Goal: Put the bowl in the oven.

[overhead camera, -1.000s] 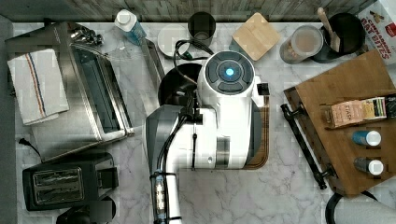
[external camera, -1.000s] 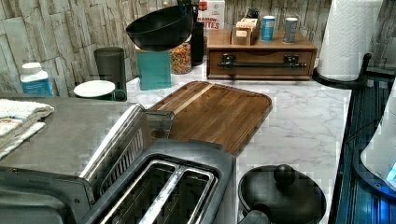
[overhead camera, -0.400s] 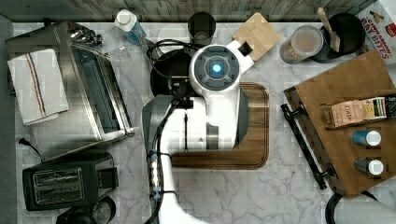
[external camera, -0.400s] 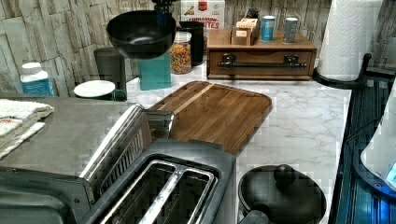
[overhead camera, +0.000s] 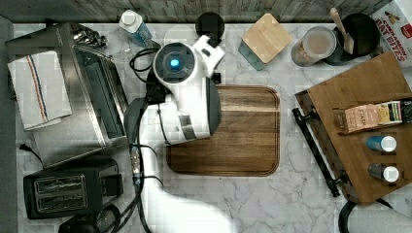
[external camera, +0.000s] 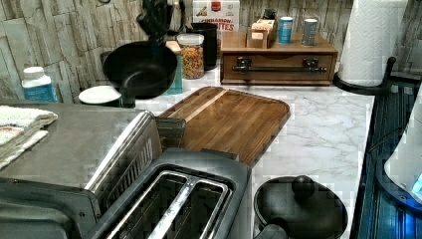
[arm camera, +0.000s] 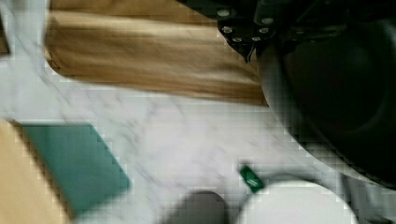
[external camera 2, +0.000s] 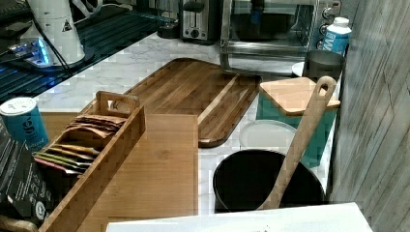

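The gripper (external camera: 155,22) clamps the black bowl (external camera: 140,68) by its rim, airborne beside the oven (overhead camera: 82,92); placing it inside remains.

marble counter (overhead camera: 291,204), oven (overhead camera: 73,92), toaster (overhead camera: 68,188), cutting board (overhead camera: 243,131)

**Bowl and oven: positions**

The bowl (external camera: 140,68), round, black and dark inside, hangs tilted in the air above the counter, its opening facing the left view's camera. The oven (overhead camera: 82,92), boxy stainless steel with its door let down, stands beside it, at the top view's left.
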Motion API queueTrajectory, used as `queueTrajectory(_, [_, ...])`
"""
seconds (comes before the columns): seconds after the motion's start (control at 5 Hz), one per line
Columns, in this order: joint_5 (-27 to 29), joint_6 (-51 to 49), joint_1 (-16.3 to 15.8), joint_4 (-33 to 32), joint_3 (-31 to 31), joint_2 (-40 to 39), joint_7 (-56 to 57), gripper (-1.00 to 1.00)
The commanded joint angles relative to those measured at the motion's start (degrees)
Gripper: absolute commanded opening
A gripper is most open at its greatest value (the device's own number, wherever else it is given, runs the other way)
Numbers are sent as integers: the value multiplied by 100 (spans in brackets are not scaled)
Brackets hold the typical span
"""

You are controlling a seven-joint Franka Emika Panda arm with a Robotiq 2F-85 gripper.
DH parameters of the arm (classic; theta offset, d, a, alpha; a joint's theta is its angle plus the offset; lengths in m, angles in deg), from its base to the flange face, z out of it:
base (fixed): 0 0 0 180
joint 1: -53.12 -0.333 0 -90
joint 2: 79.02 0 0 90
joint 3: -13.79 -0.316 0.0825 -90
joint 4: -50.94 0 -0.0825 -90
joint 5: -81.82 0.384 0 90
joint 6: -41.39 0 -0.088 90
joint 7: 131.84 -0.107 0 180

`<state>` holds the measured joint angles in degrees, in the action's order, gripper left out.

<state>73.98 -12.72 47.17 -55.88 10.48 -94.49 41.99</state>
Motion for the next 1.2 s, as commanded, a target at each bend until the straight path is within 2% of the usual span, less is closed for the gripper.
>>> queueTrajectory(0.2, [-55,261,-707,1316,-623,-392,801,-100])
queueTrajectory(0.4, [181,296,-601,1528,-811,-734,930,-100])
queueTrajectory(0.6, [906,625,-252,1590,-1160,-962,1223,-100])
queueTrajectory(1.0, [1952,651,50,1896,-1364,-1515,1596,-100])
queueTrajectory(1.2, [2277,15,223,2408,-1603,-2005,1842,-100])
